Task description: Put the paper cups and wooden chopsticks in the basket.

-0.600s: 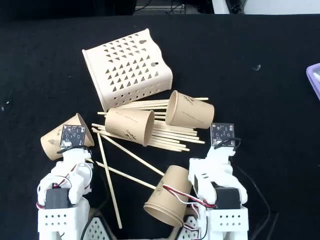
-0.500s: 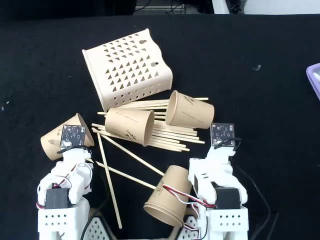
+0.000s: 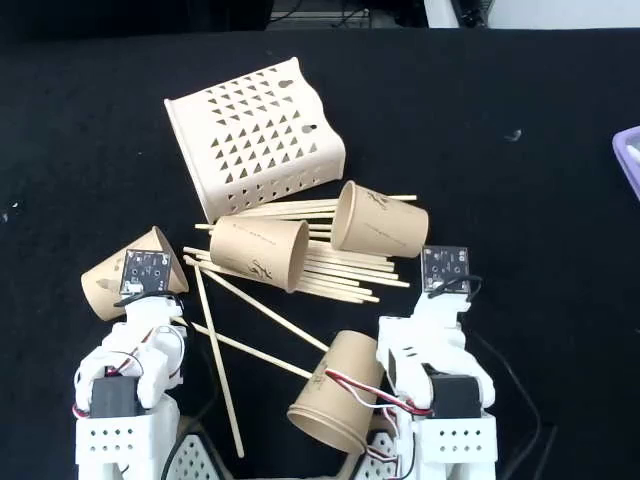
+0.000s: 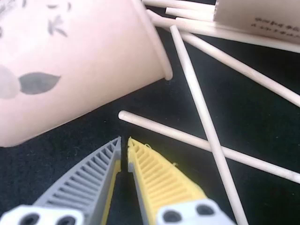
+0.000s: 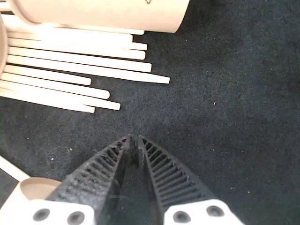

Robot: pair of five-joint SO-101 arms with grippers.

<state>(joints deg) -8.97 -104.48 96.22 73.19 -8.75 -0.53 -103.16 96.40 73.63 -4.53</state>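
A cream perforated basket point(image 3: 258, 135) lies on its side at the back of the black table. Several brown paper cups lie around: one point(image 3: 260, 252) and another point(image 3: 379, 221) on a pile of wooden chopsticks point(image 3: 340, 268), one point(image 3: 337, 393) between the arm bases, one point(image 3: 105, 282) by the left arm. Loose chopsticks point(image 3: 216, 355) lie in front. My left gripper point(image 4: 124, 142) is shut, empty, just short of a cup point(image 4: 75, 61) and crossing chopsticks point(image 4: 206, 126). My right gripper point(image 5: 135, 140) is shut, empty, over bare cloth near chopstick ends point(image 5: 75, 79) and a cup point(image 5: 98, 11).
A purple container's edge point(image 3: 628, 158) shows at the far right of the table. Both white arm bases point(image 3: 120, 420) stand at the front edge. Open black cloth spreads to the right of the right arm.
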